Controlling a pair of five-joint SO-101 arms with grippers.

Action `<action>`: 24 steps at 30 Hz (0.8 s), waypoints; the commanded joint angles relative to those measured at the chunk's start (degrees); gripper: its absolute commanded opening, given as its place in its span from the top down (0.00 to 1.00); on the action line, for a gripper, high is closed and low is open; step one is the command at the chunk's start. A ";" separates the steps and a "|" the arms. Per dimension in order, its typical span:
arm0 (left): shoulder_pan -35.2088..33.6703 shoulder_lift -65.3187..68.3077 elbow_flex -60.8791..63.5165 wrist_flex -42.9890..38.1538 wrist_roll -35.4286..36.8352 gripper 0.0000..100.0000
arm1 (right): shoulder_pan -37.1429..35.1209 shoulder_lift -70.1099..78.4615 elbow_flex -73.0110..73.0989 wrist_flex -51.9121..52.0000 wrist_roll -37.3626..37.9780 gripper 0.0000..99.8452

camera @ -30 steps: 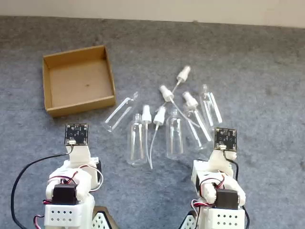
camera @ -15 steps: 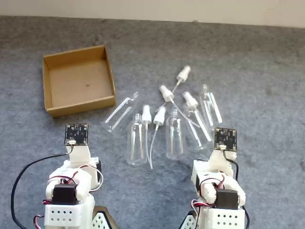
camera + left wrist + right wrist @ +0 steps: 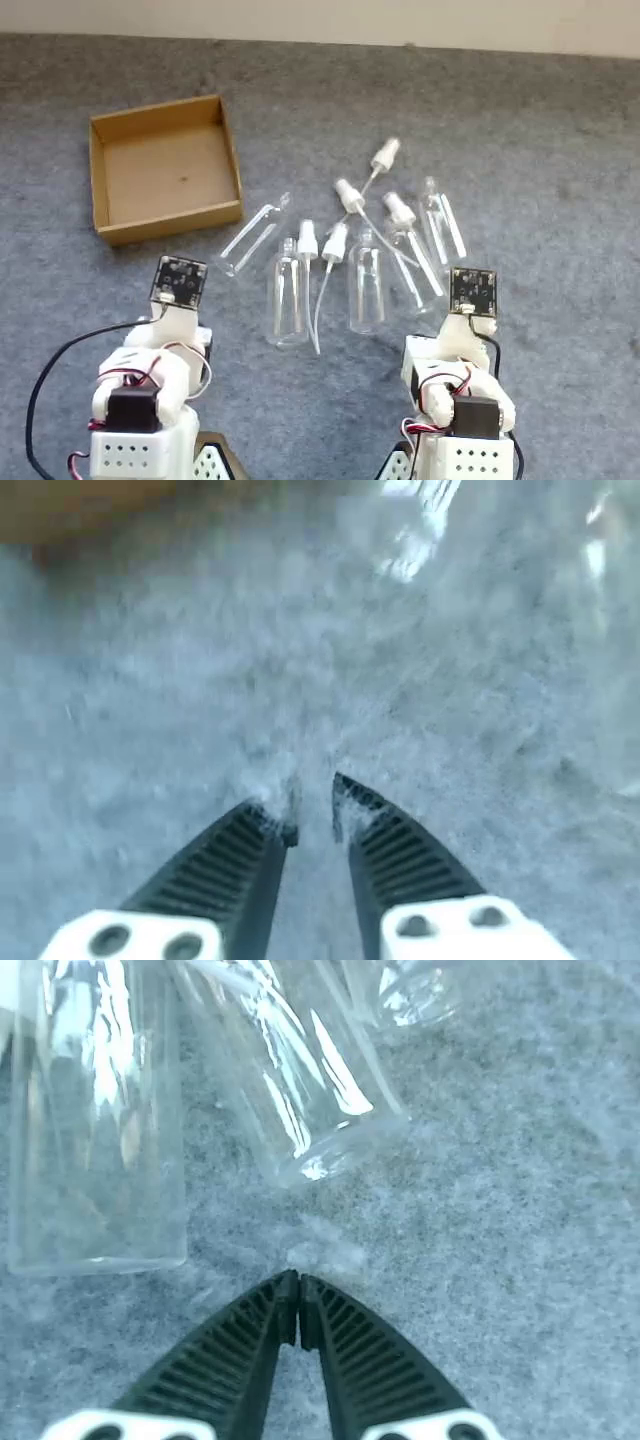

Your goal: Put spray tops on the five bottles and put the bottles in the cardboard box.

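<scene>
Well, the cardboard box [image 3: 170,222] sits open-topped on the grey carpet [image 3: 520,130], with nothing inside it. All 5 bottles lie on their sides to the right of the box and a little nearer the arms. None wears a top. The slim bottle [image 3: 250,237] lies just off the box's near right corner. The wide bottle [image 3: 287,295] is farther from the box, and the second wide bottle [image 3: 366,285] lies beyond that. The last 2 bottles [image 3: 415,265] are farthest from the box. 5 white spray tops [image 3: 349,195] lie loose among the bottles, their thin tubes crossing some of them.

The left arm [image 3: 150,390] stands nearer the viewer than the box, almost in line with it. The left gripper [image 3: 312,808] hangs low over bare carpet, its jaws a narrow slit apart and holding nothing. The right arm [image 3: 460,395] stands well to the right of the box. The right gripper [image 3: 299,1305] has its jaws closed tip to tip on nothing, just short of the bases of 2 bottles.
</scene>
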 commanded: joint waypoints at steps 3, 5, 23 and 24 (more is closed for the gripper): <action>-0.22 -0.84 -3.56 -10.55 -10.64 0.99 | 0.66 -0.48 9.71 0.22 -0.53 0.99; 0.13 -0.84 -0.57 -10.90 -9.58 0.99 | 0.66 -0.48 9.71 0.22 -0.53 0.99; -0.40 -0.84 1.63 -13.54 -12.84 0.99 | 0.66 -0.48 9.71 0.22 -0.53 0.99; -0.40 -0.84 0.48 -13.63 -14.42 0.99 | 0.66 -0.48 9.71 0.22 -0.53 0.99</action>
